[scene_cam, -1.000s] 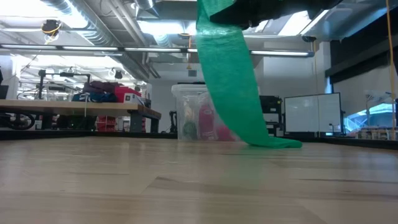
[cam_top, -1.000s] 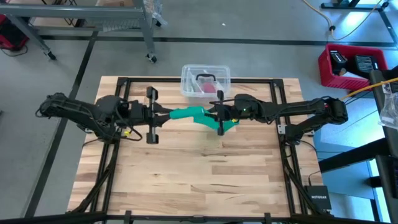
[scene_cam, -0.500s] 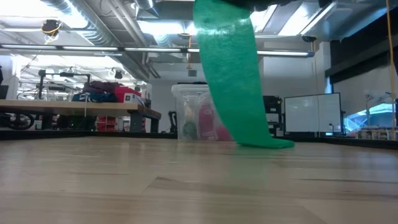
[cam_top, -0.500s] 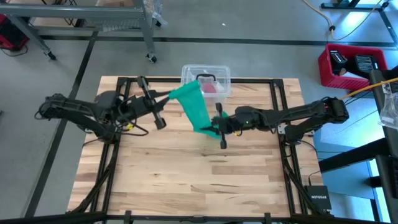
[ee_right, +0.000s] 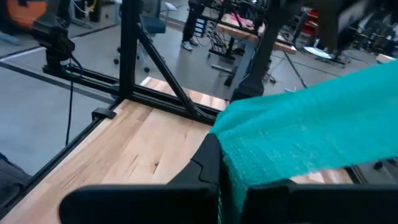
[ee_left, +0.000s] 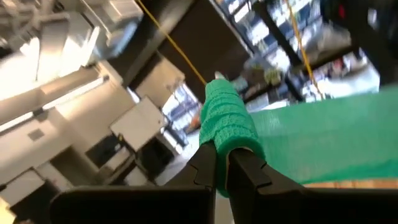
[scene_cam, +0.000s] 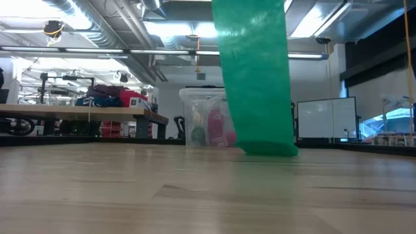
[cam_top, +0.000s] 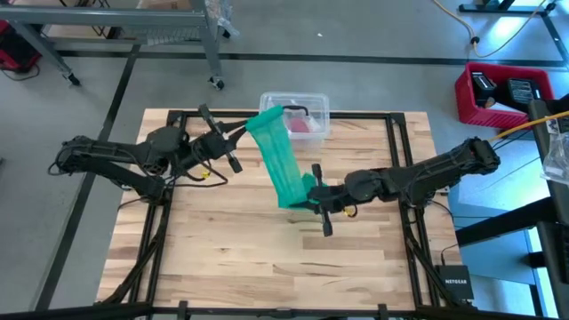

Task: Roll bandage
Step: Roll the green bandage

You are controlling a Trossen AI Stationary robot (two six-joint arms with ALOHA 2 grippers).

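Since the earlier frame, our right gripper [cam_top: 313, 199] moved toward the desk's near edge. Both fingers pinched the bandage [cam_top: 279, 160]; overstretching risked slippage from the left gripper [cam_top: 240, 132].

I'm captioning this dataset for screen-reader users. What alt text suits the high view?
Seen from above, a teal bandage stretches between two robot grippers over a wooden table. The left gripper pinches its far end near a clear plastic tub; the right gripper pinches the near end at mid-table.
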